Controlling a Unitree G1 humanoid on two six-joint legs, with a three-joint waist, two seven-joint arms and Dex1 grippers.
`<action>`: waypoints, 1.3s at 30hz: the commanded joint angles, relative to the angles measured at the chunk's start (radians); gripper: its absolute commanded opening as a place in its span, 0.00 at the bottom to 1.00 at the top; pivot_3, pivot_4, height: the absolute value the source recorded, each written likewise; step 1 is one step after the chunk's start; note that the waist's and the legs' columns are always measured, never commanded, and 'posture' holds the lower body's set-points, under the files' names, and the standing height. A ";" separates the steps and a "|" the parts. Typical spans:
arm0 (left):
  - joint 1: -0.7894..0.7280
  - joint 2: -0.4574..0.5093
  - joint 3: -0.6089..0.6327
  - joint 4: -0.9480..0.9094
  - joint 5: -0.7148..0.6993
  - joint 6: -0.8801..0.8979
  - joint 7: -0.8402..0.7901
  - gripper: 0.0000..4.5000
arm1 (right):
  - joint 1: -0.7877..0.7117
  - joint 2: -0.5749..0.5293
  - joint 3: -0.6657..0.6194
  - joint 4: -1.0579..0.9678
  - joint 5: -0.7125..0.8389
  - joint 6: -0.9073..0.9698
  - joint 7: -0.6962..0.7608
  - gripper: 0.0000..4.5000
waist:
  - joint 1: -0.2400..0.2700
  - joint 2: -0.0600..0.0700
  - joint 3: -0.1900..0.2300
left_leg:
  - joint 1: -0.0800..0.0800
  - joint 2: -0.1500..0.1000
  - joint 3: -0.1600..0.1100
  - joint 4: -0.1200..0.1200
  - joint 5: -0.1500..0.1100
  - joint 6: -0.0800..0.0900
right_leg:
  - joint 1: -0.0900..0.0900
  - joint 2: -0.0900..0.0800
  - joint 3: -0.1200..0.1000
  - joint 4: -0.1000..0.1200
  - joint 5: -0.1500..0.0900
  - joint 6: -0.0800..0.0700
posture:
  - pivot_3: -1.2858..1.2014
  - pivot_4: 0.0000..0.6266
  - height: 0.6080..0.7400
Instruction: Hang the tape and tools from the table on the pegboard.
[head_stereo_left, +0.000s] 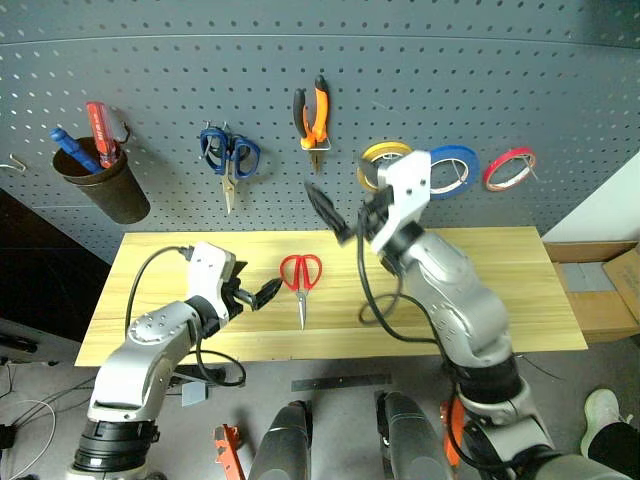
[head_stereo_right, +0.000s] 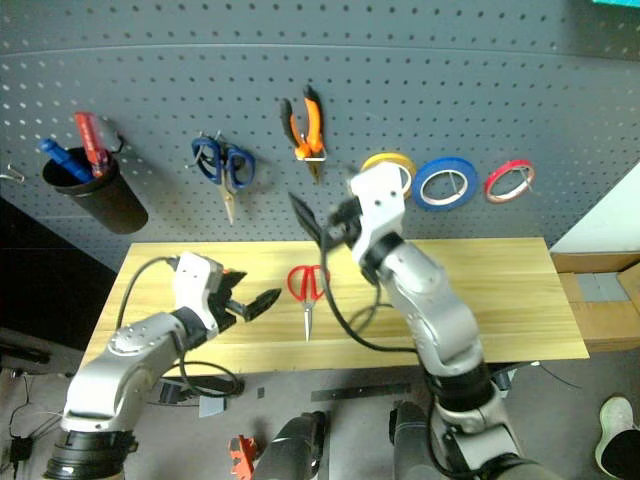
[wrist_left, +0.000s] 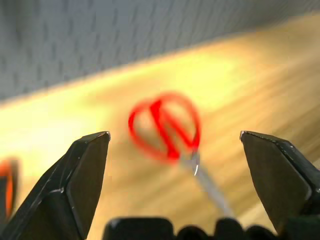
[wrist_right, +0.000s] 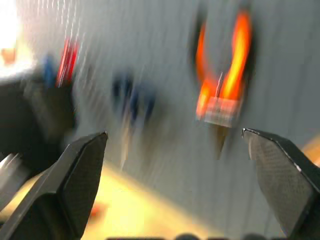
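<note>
- The red-handled scissors (head_stereo_left: 301, 279) are seen lying flat on the table (head_stereo_left: 520, 290), blades toward its near edge.
- The left gripper (head_stereo_left: 256, 296) is held spread and empty, just beside them.
- The right gripper (head_stereo_left: 335, 218), also spread and empty, is raised before the pegboard (head_stereo_left: 560, 90).
- The pliers (head_stereo_left: 314, 118) and blue tape (head_stereo_left: 450, 170) appear hung there.
</note>
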 joint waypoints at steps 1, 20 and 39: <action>-0.038 -0.056 -0.082 -0.020 0.076 0.174 0.134 1.00 | 0.057 -0.094 0.013 -0.134 0.126 0.227 0.083 0.99 | 0.002 0.000 0.000 | 0.002 0.000 -0.001 0.000 0.000 0.000 | 0.003 0.000 -0.001 0.000 0.000 0.000 | 0.50 0.41 1.00; -0.189 -0.385 -0.056 0.291 0.226 0.175 0.418 1.00 | 0.067 -0.140 -0.010 -0.200 0.190 0.486 0.035 0.99 | -0.007 -0.001 0.001 | 0.007 0.001 0.002 0.000 0.000 0.000 | 0.008 0.001 0.000 -0.003 0.000 0.000 | 0.48 0.46 1.00; -0.280 -0.501 -0.002 0.475 0.274 0.218 0.522 1.00 | 0.048 -0.160 0.001 -0.203 0.187 0.484 0.039 0.99 | -0.011 -0.001 0.001 | 0.007 0.001 0.002 -0.001 -0.001 0.001 | 0.010 0.001 -0.001 -0.006 -0.001 0.002 | 0.47 0.47 1.00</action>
